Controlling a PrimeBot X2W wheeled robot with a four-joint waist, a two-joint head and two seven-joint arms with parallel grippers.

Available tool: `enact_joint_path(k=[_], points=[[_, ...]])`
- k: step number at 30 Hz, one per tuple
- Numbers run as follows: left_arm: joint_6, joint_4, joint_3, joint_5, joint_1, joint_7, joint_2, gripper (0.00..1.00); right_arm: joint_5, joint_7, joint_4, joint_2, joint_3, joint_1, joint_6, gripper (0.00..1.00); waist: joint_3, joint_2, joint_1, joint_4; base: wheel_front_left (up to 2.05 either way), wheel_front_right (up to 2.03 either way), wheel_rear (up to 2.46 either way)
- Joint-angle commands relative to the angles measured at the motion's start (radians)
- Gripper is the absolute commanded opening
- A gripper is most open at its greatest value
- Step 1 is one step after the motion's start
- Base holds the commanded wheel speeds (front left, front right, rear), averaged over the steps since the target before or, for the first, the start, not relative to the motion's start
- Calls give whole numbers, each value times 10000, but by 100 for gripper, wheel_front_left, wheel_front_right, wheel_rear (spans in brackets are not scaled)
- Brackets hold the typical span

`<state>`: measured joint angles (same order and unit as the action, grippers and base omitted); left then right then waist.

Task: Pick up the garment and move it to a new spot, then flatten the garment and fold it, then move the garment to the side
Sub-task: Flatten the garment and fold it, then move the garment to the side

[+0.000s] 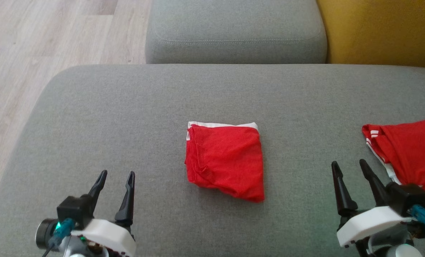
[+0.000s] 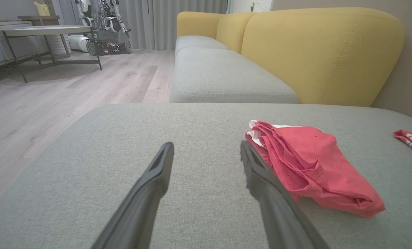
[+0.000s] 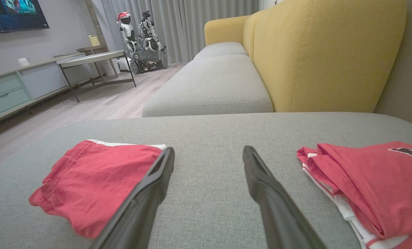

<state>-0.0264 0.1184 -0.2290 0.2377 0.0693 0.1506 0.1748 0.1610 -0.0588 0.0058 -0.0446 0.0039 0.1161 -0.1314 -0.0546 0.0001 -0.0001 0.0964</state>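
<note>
A red garment [image 1: 225,160] with a white band along its far edge lies folded into a rough square in the middle of the grey cushion [image 1: 127,117]. From the left wrist it appears as the garment [image 2: 313,166] just right of my fingers; from the right wrist the garment [image 3: 92,180] lies to their left. My left gripper [image 1: 115,179] hovers open at the lower left, well clear of it. Over at the lower right, my right gripper [image 1: 349,167] also stands open with nothing between its fingers.
A second red garment [image 1: 408,150] with white stripes lies folded at the cushion's right edge, close to my right gripper, also seen as the second garment [image 3: 372,186]. Beyond are another grey seat [image 1: 234,32], a yellow backrest [image 1: 380,28] and wooden floor [image 1: 37,46] to the left.
</note>
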Motion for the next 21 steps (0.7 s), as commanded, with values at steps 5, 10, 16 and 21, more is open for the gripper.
enact_joint_path(k=[5,10,16,21], points=[[-88,-475,319,82,-326,-49,197,100,-80,-53,-543,-57,359,-175,7,100,-47,-1,1,-35,0,0,0],[-169,-518,320,50,-405,-54,255,100,-74,-75,-631,-57,388,-168,7,100,-20,-1,1,-72,0,0,0],[-255,-520,299,18,-494,-23,296,100,-49,-66,-620,-56,376,-214,7,100,10,-1,1,-77,0,0,0],[-320,-511,268,-6,-550,0,321,100,-49,-58,-583,-56,383,-247,7,100,24,-1,1,-70,0,0,0]])
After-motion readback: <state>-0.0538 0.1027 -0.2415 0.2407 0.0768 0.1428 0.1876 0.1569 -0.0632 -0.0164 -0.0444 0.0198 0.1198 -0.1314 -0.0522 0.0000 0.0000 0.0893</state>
